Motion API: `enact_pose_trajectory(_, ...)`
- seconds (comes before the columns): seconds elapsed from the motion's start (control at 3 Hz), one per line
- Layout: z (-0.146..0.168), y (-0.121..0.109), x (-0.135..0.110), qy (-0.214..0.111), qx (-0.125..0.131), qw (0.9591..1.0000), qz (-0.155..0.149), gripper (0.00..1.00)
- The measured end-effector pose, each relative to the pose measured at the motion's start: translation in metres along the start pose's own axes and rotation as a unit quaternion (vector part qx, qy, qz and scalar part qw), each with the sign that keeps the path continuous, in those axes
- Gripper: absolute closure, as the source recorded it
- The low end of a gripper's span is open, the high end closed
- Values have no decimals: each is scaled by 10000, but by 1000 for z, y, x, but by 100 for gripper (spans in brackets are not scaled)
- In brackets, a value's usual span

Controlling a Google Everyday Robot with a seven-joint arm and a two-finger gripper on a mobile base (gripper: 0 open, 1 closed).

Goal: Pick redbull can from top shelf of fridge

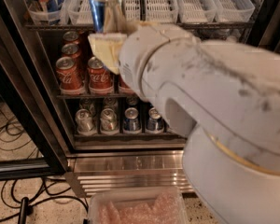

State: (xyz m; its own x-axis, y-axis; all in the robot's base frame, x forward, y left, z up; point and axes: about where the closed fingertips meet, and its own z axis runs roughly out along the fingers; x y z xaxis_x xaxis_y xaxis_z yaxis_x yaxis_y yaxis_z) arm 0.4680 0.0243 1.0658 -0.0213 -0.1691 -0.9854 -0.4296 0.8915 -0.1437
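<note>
The redbull can [102, 6], slim, blue and silver with a silver top, stands upright in front of the top shelf's [196, 26] front edge, at the top middle of the camera view. My gripper [108, 22] is shut on it, with a cream finger [114, 15] lying along the can's right side and the cream palm just below it. My big white arm [210, 101] fills the right half of the view. The fridge [30, 87] is open, its black frame on the left.
A clear bin [44, 6] with more blue cans sits on the top shelf at left, white slotted trays [158, 1] to the right. Red cola cans [66, 73] fill the rack below, silver and blue cans [130, 120] the lowest. Ribbed steel base [130, 171], floor cables [14, 195], plastic tub [140, 209].
</note>
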Motion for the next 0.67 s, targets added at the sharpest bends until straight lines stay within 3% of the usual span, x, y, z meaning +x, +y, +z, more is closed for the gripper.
enact_pose_trajectory(0.33,-12,8,73,458,-410,9961,626,100)
enact_pose_trajectory(0.67,-16,14,82,508,-516,9961,495,100)
